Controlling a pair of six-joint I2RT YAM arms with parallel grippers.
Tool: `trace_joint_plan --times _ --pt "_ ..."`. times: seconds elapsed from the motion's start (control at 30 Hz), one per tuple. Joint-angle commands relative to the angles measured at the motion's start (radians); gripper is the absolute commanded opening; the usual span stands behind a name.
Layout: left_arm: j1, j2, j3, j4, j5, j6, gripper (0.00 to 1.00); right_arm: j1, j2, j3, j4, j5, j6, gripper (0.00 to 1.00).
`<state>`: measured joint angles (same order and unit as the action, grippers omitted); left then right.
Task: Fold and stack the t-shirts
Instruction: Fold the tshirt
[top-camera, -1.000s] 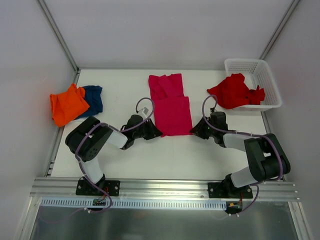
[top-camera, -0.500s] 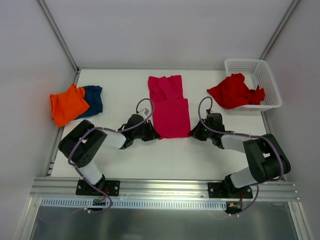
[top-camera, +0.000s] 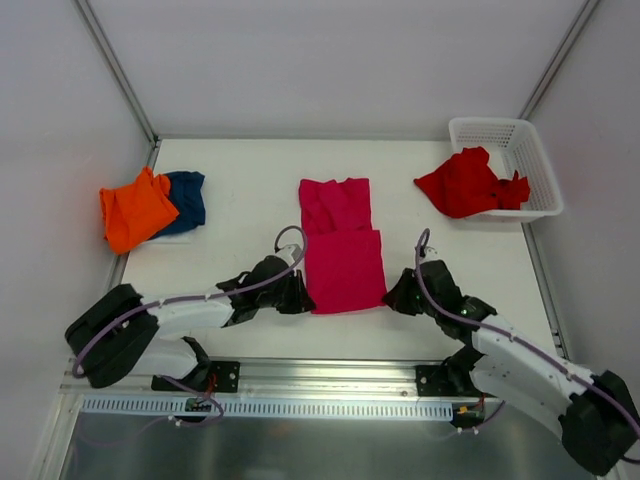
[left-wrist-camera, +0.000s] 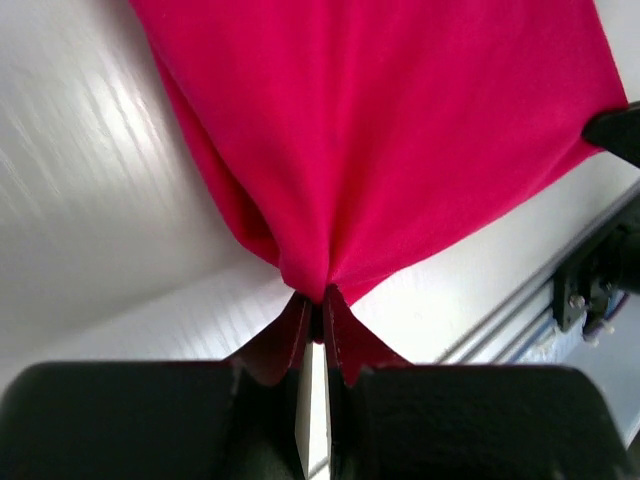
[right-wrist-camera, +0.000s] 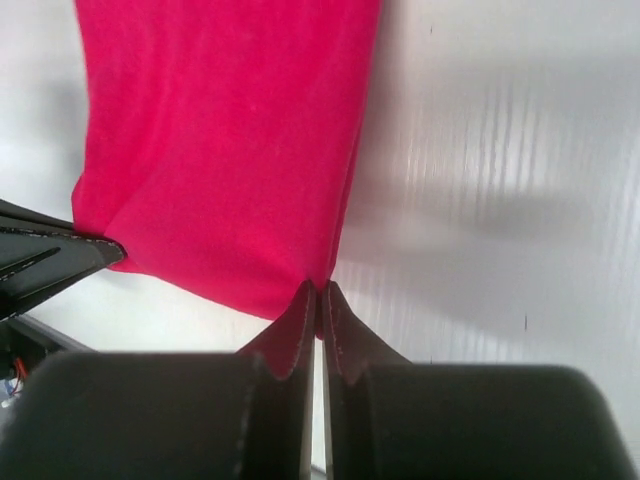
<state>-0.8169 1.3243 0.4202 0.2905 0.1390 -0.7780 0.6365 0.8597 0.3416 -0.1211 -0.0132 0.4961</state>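
Arms stretched low along the table, left claw (left-wrist-camera: 315, 298) and right claw (right-wrist-camera: 318, 290) clamped on pink t-shirt (top-camera: 345, 265)

Matt soft cloth magenta-pink t-shirt (top-camera: 343, 258), smooth faintly glossy white table (top-camera: 240, 190), white plastic mesh basket (top-camera: 541, 170), brushed metal rail (top-camera: 330, 372)

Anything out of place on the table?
Red t-shirt lies crumpled, draped over the white basket's rim onto the table. Orange t-shirt sits rumpled over the navy t-shirt at the left edge, skewed. Pink t-shirt looks flat.

No legible text, no labels, no brand marks, no numbers anywhere
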Motion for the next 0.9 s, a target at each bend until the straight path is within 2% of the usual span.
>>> trace_joint_plan --times 0.0,0.03,0.13,0.3,0.57,0.87 --pt "-0.066 -0.155 -0.021 -0.181 -0.117 -0.035 0.0 0.046 -0.181 -0.021 -0.282 0.157 0.064 0.0" --pt "-0.086 -0.183 -0.024 -0.223 -0.125 -0.047 0.0 0.058 -0.271 -0.016 -0.363 0.17 0.068 0.0" --pt "-0.096 -0.263 -0.026 -0.284 -0.133 -0.061 0.0 0.061 -0.394 -0.009 -0.469 0.202 0.073 0.0" --pt "-0.103 -0.307 -0.001 -0.34 -0.162 -0.053 0.0 0.066 -0.381 -0.007 -0.459 0.207 0.064 0.01" --pt "-0.107 -0.29 0.098 -0.413 -0.245 -0.012 0.0 0.074 -0.136 0.08 -0.28 0.223 -0.007 0.0" --pt "-0.077 -0.165 0.282 -0.461 -0.348 0.063 0.0 0.066 0.194 0.404 -0.218 0.271 -0.145 0.0"
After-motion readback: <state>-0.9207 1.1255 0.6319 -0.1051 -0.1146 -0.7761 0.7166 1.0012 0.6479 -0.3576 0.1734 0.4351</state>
